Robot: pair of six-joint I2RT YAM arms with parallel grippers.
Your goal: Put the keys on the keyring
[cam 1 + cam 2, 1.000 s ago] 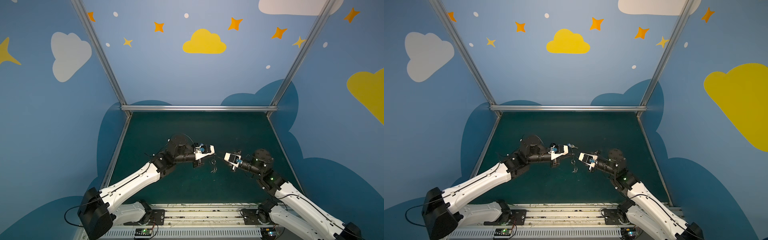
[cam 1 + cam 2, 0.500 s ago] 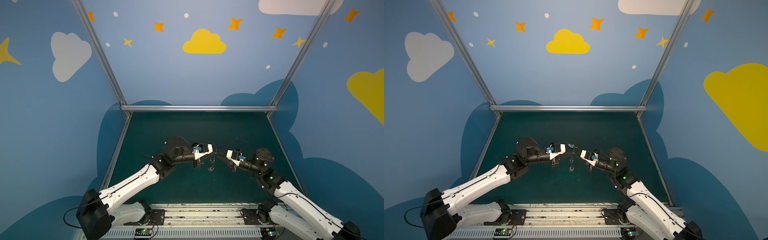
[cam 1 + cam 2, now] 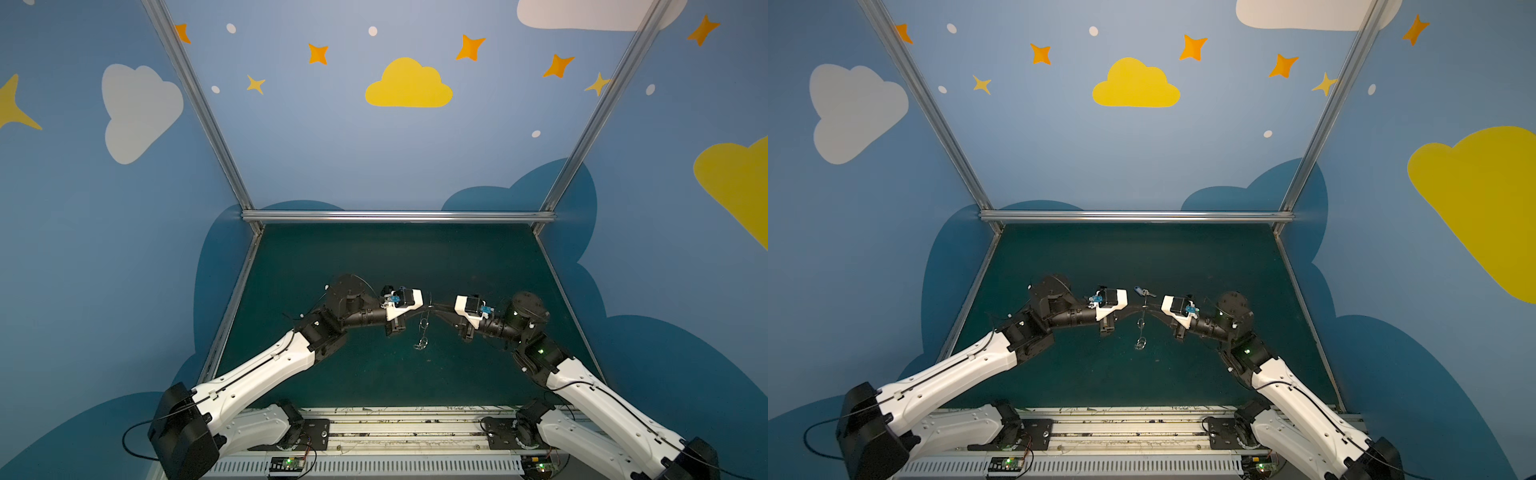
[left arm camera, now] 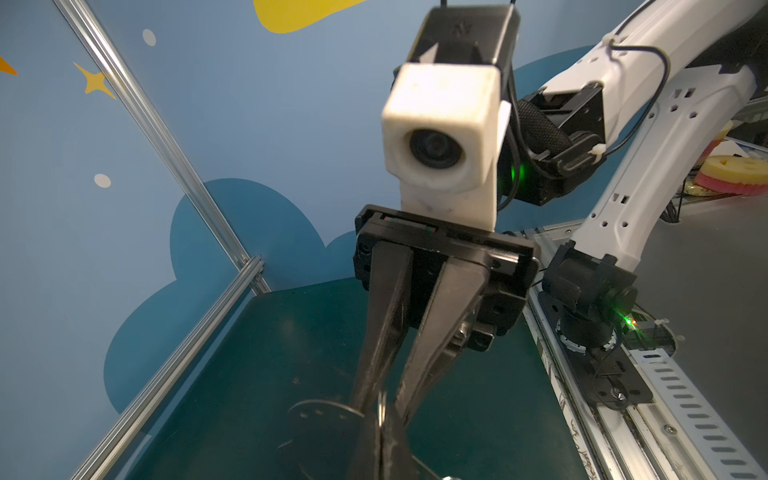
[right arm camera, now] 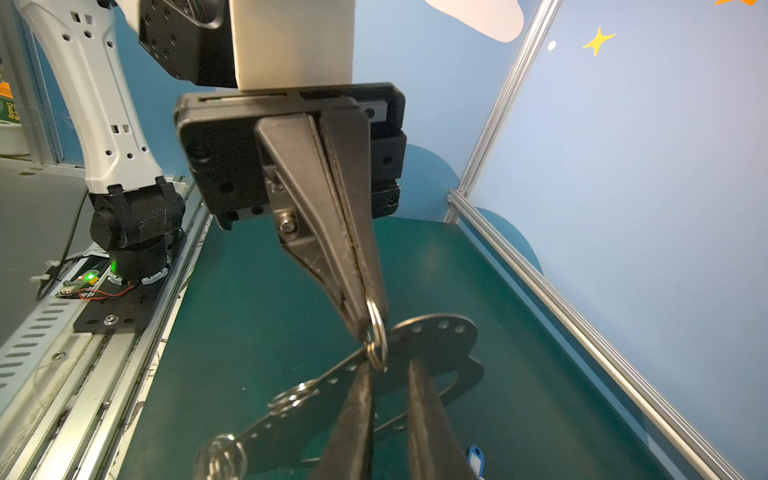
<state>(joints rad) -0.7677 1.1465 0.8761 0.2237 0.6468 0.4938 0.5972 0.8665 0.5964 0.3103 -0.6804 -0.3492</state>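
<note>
Keyring [image 5: 440, 345], a flat grey plate with a row of small edge holes and dangling silver rings, hangs tilted at mid-frame in the right wrist view. Nearest, the right gripper [image 5: 390, 365] stands slightly spread, its fingers either side of one split ring [image 5: 377, 332]. Behind it the left gripper [image 5: 365, 328] is pressed together, pinching that ring. Only the wrist views show the holes; in both top views the keyring is a thin glint between the arms. Farther back in a top view, the blue-headed key [image 3: 1144, 291] lies on the green mat [image 3: 1142, 257], before the aluminium rail [image 3: 1133, 216].
</note>
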